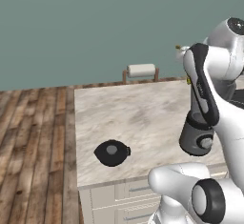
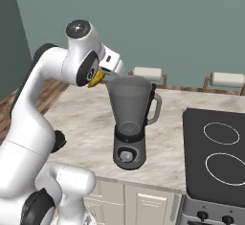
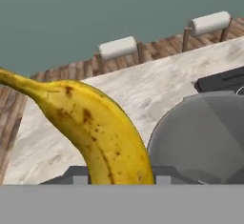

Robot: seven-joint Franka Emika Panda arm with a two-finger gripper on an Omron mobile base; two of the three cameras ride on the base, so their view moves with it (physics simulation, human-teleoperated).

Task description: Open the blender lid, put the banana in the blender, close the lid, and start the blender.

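The banana (image 3: 95,127), yellow with brown spots, is held in my gripper (image 3: 119,174), which is shut on it. In the right base view the gripper (image 2: 104,74) hangs just left of the blender's rim, with the banana (image 2: 97,79) poking out beneath the hand. The blender (image 2: 130,109) stands uncovered on the counter, and its open jar mouth (image 3: 205,137) lies to the right of the banana in the hand view. The blender lid (image 1: 112,152), a black disc with a grey knob, lies flat on the counter near the front edge, left of the blender's base (image 1: 197,139).
Paper-towel rolls (image 2: 148,73) (image 2: 228,79) stand along the counter's back edge. A black cooktop (image 2: 215,152) sits right of the blender. The marble counter (image 1: 138,113) ends at a wooden floor (image 1: 33,137) on the left. My own arm hides the jar in the left base view.
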